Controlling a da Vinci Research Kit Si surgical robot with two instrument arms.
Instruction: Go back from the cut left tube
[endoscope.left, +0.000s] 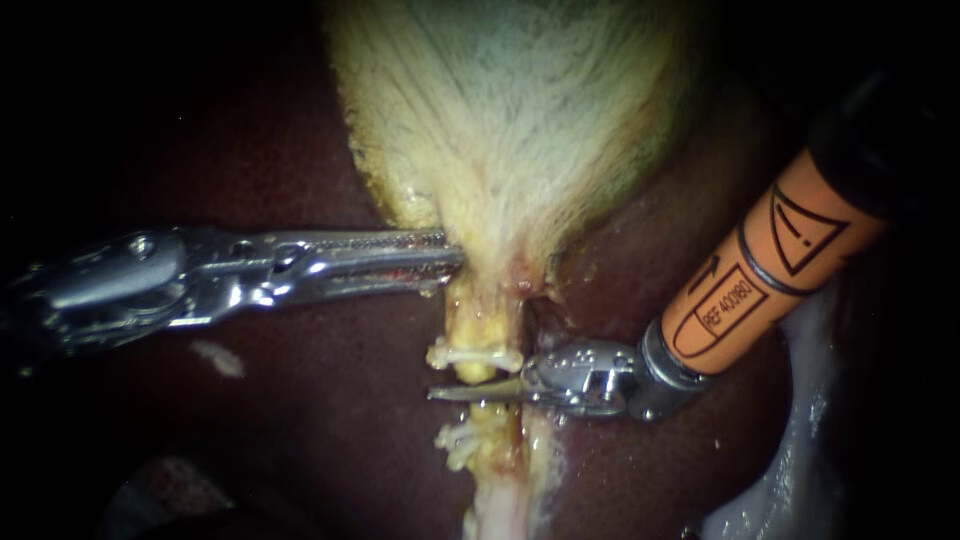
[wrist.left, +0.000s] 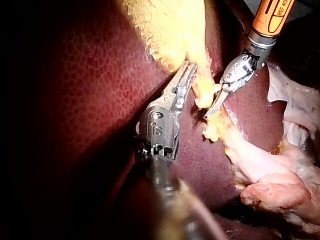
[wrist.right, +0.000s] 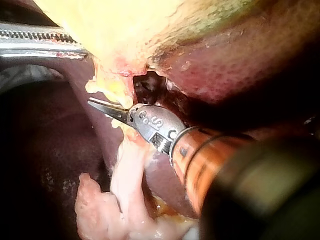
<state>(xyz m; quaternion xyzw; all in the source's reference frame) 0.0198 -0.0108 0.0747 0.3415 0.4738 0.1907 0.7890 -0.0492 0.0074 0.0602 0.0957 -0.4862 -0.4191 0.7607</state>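
The pale yellow gallbladder (endoscope.left: 520, 120) hangs over the dark liver (endoscope.left: 320, 430). Below its neck runs the left tube (endoscope.left: 482, 325), with one white clip (endoscope.left: 475, 355) on it and another clip (endoscope.left: 458, 438) lower down. My right instrument (endoscope.left: 445, 393), on an orange shaft, lies across the tube between the two clips with its thin blades shut; they hide the tube there. The left wrist view shows the same blades (wrist.left: 210, 112), as does the right wrist view (wrist.right: 97, 104). My left instrument (endoscope.left: 450, 258) is shut on the gallbladder's neck, beside the tube (wrist.left: 192, 67).
A second strand of tissue (endoscope.left: 535, 300) runs just right of the left tube. Pale fatty tissue (endoscope.left: 790, 450) lies at the lower right, and it shows as pink-white lumps (wrist.left: 280, 175) beyond the blades. A small white fleck (endoscope.left: 220, 358) sits on the liver.
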